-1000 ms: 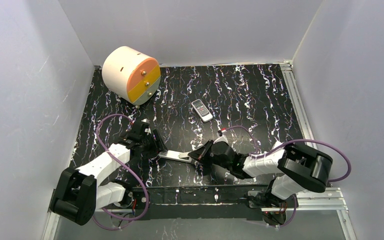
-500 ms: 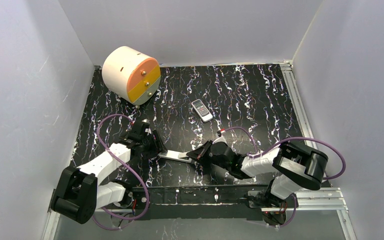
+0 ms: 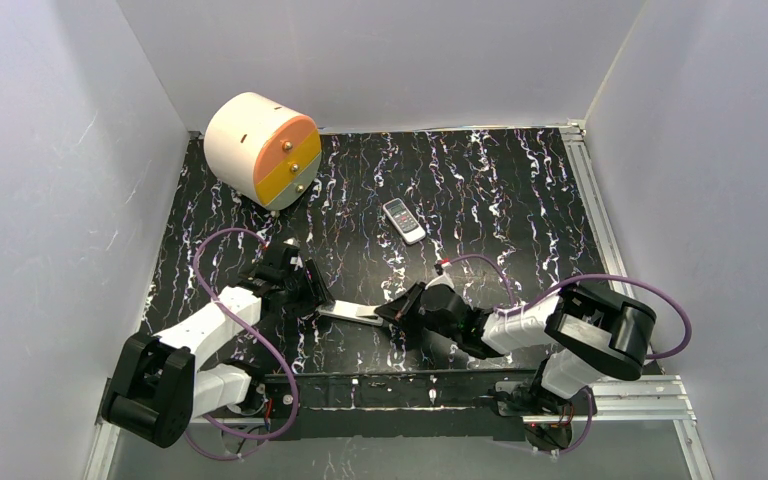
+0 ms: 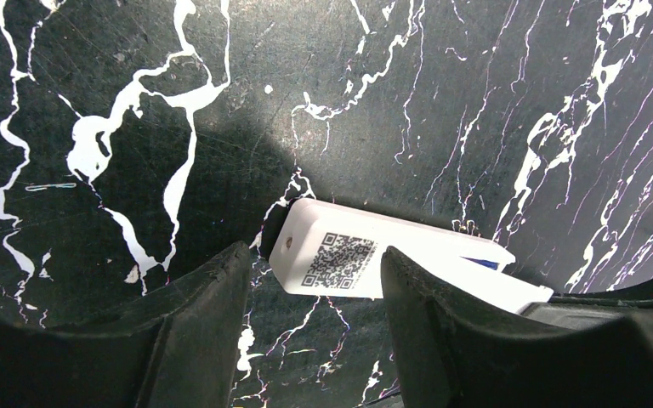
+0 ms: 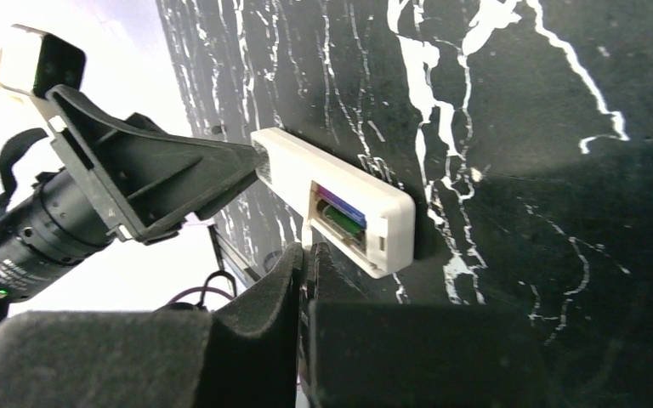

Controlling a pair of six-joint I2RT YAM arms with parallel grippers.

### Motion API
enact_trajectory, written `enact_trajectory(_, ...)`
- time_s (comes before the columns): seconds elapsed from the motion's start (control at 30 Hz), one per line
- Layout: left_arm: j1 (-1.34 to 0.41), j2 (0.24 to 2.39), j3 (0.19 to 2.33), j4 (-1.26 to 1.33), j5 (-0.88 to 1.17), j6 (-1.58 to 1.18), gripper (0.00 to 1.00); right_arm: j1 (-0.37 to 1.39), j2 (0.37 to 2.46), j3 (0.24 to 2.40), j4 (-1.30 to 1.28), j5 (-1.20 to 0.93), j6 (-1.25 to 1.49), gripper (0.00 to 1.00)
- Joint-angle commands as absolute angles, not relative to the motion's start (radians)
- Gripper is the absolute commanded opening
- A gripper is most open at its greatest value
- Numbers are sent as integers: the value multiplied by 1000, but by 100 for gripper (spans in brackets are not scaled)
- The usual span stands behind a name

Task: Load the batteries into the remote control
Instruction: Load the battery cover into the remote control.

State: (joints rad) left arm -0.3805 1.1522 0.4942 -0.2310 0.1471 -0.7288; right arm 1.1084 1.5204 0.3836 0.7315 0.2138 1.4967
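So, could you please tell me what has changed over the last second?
The right arm drew its elbow slightly left, nudging the shut right fingers a touch further along the white remote. Nothing was grasped or released. The left fingers holding the remote's end, the small grey remote and the drum stayed put.

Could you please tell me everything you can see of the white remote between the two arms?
The white remote is a slim bar that looks like hard plastic, back side up, on or just above the black marbled table. Its battery compartment is uncovered, with purple and green batteries seated inside. A QR-code sticker sits near one plain white end. The left end effector grips that end. The shut right end effector has its tip at the compartment's edge.
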Motion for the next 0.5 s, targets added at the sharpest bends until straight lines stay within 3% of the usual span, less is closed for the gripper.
enact_trajectory(0.0, -376, 1144, 506, -237, 149, -717, 56, 1124, 1504, 409, 632, 207, 1480, 12)
enact_trajectory(0.3, -376, 1141, 512, -245, 146, -717, 56, 1124, 1480, 429, 579, 224, 1457, 30)
enact_trajectory(0.47, -376, 1138, 515, -249, 144, -716, 57, 1124, 1466, 430, 566, 232, 1453, 34)
